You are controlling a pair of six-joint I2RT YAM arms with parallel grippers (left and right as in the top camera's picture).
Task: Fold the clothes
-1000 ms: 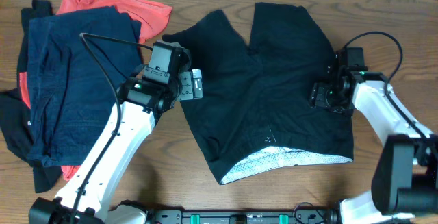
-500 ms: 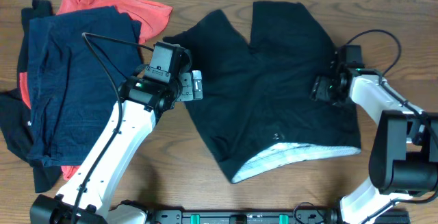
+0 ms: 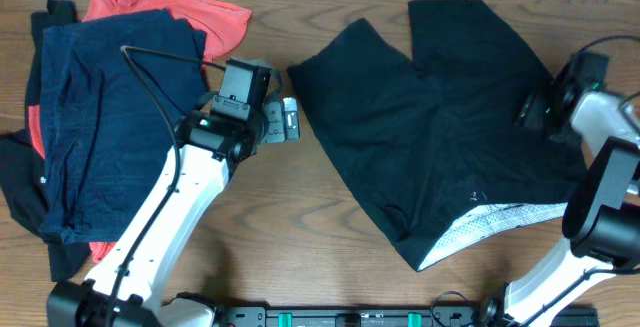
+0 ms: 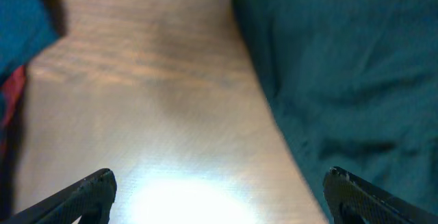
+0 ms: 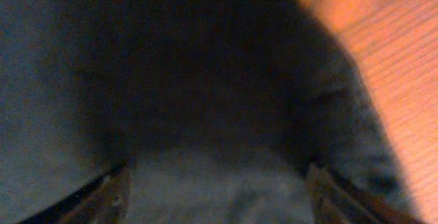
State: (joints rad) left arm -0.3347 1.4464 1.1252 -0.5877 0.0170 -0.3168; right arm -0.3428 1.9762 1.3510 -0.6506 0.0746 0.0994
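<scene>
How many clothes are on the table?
4: black shorts spread on the right; stacked on the left, a navy garment on top, with a coral-red garment and a black garment peeking out beneath. More may be hidden underneath.

The black shorts [image 3: 440, 137] are soft matt cloth, pretty smooth with a few loose wrinkles. The lining [image 3: 480, 229] peeking out at the edge is pale mesh and looks rougher. Over in the pile, the navy garment [image 3: 110, 117] and the coral-red garment [image 3: 200, 17] are matt cloth too. The desk [image 3: 300, 227] is brown wood grain with a slight sheen; it catches some glare. The left arm [image 3: 170, 217] has a smooth white plastic shell.
</scene>
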